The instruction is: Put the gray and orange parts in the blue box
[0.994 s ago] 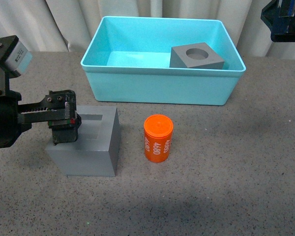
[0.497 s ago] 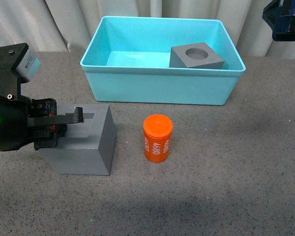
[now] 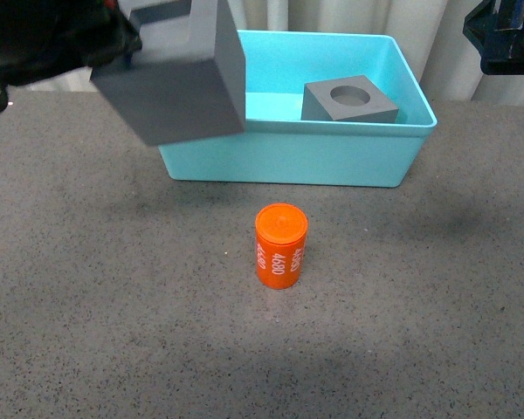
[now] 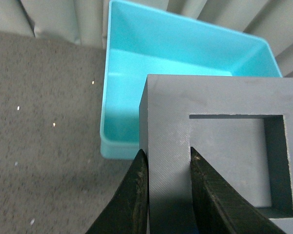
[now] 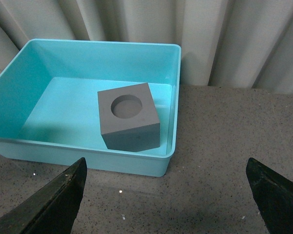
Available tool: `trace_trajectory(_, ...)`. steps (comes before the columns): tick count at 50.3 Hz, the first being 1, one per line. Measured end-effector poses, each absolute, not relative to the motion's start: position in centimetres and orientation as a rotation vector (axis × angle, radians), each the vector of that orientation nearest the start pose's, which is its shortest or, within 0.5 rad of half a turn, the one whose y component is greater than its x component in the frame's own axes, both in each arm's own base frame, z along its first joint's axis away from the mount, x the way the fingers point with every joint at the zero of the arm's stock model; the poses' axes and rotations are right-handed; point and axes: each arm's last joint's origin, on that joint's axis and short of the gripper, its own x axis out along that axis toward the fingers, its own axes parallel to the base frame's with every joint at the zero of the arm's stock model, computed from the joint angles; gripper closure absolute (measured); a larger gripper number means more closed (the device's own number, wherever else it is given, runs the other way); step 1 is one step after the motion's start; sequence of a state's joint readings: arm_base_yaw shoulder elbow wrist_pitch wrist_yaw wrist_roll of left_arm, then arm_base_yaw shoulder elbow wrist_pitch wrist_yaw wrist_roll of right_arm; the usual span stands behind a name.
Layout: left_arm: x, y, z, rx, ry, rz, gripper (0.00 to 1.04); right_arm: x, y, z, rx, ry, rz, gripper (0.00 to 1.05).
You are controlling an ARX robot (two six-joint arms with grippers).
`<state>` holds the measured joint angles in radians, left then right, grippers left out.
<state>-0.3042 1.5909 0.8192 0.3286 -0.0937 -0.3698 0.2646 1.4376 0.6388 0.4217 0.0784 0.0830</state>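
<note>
Gray cube, front view: our left gripper [image 3: 127,39] holds the square-holed cube [image 3: 179,83] aloft and tilted near the left front corner of the blue box [image 3: 332,161], high enough to clear the rim.
Box contents: the round-holed cube [image 3: 349,98] lies inside, at the right.
Orange can [image 3: 281,246]: upright on the table [image 3: 87,305] in front of the box, not yet picked up.
Left wrist view: our fingers [image 4: 134,195] pinch one wall of the cube, one outside and one in the recess; we judge the thin wall suits a narrow grip.
Right wrist view: our right gripper [image 5: 166,195] is spread wide and holds nothing, back from the box, leaving room, we judge.
</note>
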Motion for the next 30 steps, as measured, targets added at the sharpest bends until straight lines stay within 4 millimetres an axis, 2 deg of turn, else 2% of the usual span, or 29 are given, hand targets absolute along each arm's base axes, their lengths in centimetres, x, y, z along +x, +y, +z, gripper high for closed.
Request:
trace_trajectory(6, 34.8, -10.3, 20.5, -0.298, 0.409, -0.118, 0.87, 27.9, 7.3, 19.6, 0.017, 0.379, 0.169, 0.10)
trace_trajectory(14, 38.6, -10.5, 19.1, -0.298, 0.395, -0.082, 0.87, 27.9, 7.3, 19.6, 0.017, 0.379, 0.168, 0.10)
trace_trajectory(30, 42.0, -10.3, 15.5, -0.265, 0.458, -0.021, 0.87, 27.9, 7.3, 19.6, 0.017, 0.379, 0.168, 0.10)
